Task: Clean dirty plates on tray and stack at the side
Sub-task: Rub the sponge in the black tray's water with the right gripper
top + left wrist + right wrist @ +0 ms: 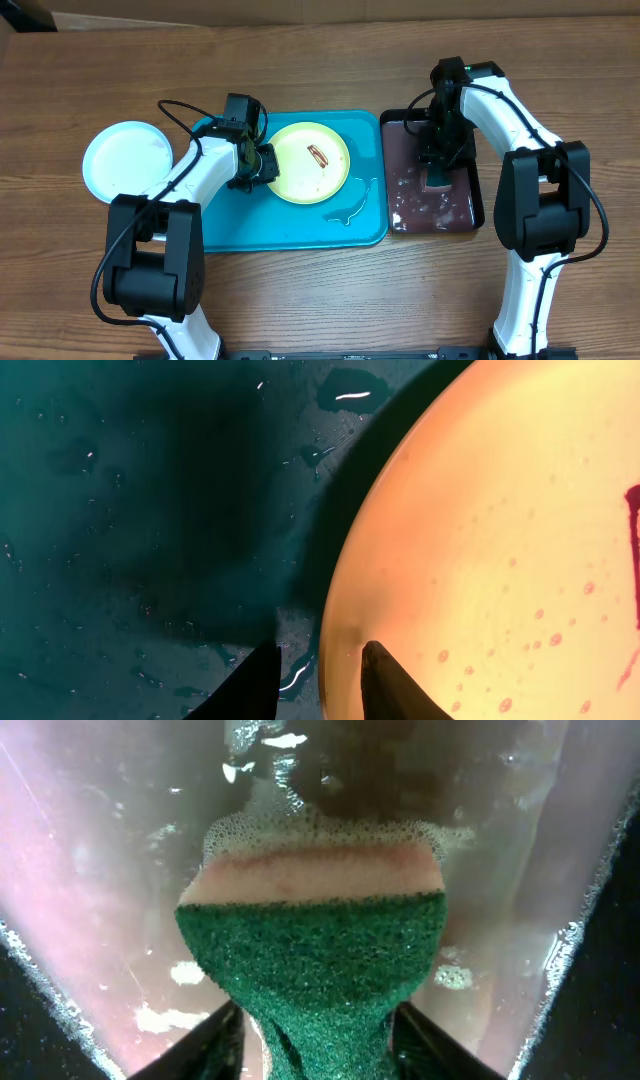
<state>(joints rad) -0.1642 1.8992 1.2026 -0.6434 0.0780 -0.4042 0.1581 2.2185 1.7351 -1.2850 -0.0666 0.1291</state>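
Observation:
A yellow-green plate (310, 162) with a brown-red smear (318, 155) lies on the turquoise tray (290, 225). My left gripper (262, 165) is at the plate's left edge. In the left wrist view that gripper (320, 650) straddles the rim of the plate (500, 560), one finger on the tray side and one over the plate, still part open. A pale plate (127, 160) rests on the table left of the tray. My right gripper (437, 168) is down in the black tray, shut on a green sponge (315, 950), which bulges above its pinched waist between the fingers (215, 1040).
The black tray (470, 215) to the right of the turquoise one holds soapy, foamy water (100, 920). Water puddles and droplets sit on the turquoise tray floor (150, 510), with a streak (350, 208) near its front right. Both arms reach in from the near table edge.

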